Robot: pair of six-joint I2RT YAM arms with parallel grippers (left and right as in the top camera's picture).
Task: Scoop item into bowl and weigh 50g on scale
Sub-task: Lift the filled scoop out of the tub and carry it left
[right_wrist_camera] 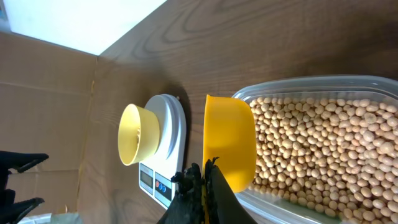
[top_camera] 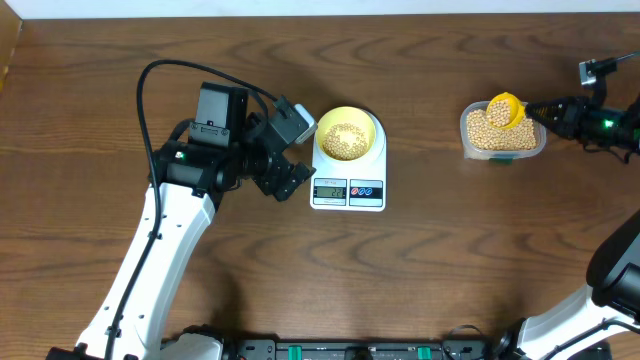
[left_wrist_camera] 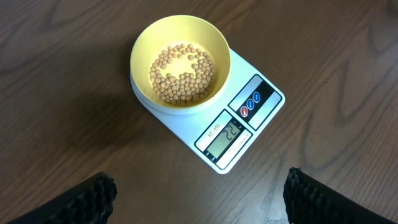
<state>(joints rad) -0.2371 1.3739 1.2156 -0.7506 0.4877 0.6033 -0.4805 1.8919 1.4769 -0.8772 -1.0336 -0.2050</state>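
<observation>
A white, flat, roughly square digital scale (top_camera: pixel 348 192) sits mid-table on the dark wooden table (top_camera: pixel 430 260), its display and three coloured buttons along the near edge. The display reads what looks like 22. A small round pale-yellow bowl (top_camera: pixel 372 127) stands on the scale's far part, with its rim reaching past the far edge and the display uncovered. A shallow layer of small tan beans (top_camera: pixel 346 140) covers the bowl's bottom, well below the rim.

The left gripper (left_wrist_camera: pixel 199 208) hovers just left of the scale, fingers wide apart and holding nothing.

A broad stretch of wood separates the scale from a clear rectangular plastic tub (top_camera: pixel 505 157) of the same beans, near the table's right side. The right gripper (right_wrist_camera: pixel 202 193) is clamped together on a bright yellow plastic scoop (top_camera: pixel 506 110), which holds beans, open side up, over the tub. Whether it touches the beans below I cannot tell
</observation>
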